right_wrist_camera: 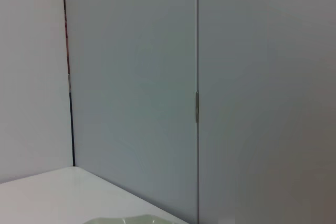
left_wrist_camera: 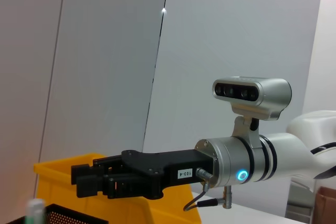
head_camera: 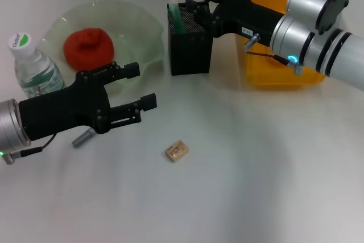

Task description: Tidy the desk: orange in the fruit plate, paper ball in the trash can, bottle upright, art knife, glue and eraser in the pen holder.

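Right claw [head_camera: 193, 5] over top of black mesh pen holder [head_camera: 189, 46], fingers close together, grip contents not discernible; yellow trash can [head_camera: 273, 64] just behind. Left claw [head_camera: 139, 86] open wide, empty, hovering above desk [head_camera: 256, 169] by green plate [head_camera: 136, 27] with orange [head_camera: 88, 48] inside. Eraser [head_camera: 177, 151] lying loose on desk, bottle [head_camera: 34, 66] upright at far left.
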`<act>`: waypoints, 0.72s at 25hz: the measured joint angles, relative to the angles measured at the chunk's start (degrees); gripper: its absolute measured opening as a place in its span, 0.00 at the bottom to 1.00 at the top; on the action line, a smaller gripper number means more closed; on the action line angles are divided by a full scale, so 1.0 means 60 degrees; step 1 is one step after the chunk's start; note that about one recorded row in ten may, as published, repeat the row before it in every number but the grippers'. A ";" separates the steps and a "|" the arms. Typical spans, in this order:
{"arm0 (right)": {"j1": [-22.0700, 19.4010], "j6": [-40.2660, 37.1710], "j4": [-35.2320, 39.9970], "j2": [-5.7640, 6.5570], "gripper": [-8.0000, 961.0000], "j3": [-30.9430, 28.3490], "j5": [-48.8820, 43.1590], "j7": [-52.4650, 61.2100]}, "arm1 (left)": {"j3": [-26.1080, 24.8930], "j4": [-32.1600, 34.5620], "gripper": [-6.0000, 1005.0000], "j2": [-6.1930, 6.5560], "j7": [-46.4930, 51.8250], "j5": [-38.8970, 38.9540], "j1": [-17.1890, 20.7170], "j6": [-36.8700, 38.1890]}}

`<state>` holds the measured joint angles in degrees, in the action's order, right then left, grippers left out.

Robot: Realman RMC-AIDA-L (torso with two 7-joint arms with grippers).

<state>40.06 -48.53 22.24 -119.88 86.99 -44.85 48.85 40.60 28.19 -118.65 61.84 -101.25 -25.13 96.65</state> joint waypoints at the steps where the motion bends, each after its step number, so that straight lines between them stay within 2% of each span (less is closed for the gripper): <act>1: -0.0007 0.0000 0.0002 0.0000 0.35 0.0000 0.0003 0.0000 | 0.0002 0.0000 0.78 0.0000 -0.0001 0.0000 0.0000 0.0004; 3: -0.0040 -0.0041 0.0030 0.0000 0.40 0.0000 0.0005 -0.0001 | 0.0010 0.0000 0.78 0.0000 -0.0002 0.0000 0.0000 0.0015; 9: -0.0293 -0.0737 0.0218 0.0000 0.41 -0.0054 0.0013 0.0096 | -0.0007 0.0003 0.78 0.0000 -0.0007 0.0000 0.0011 0.0079; 14: -0.1129 -0.2207 0.1166 0.0076 0.41 -0.0063 -0.0033 0.1155 | -0.0019 0.0004 0.78 0.0012 -0.0009 0.0015 0.0073 0.0265; 18: -0.1711 -0.3348 0.1570 0.0101 0.42 -0.0126 -0.0059 0.1270 | -0.0031 0.0043 0.78 0.0038 0.0004 0.0143 0.0153 0.0482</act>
<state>29.79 -68.62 31.66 -119.28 86.23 -45.20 56.47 40.42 28.45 -118.42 61.86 -100.39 -24.21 99.55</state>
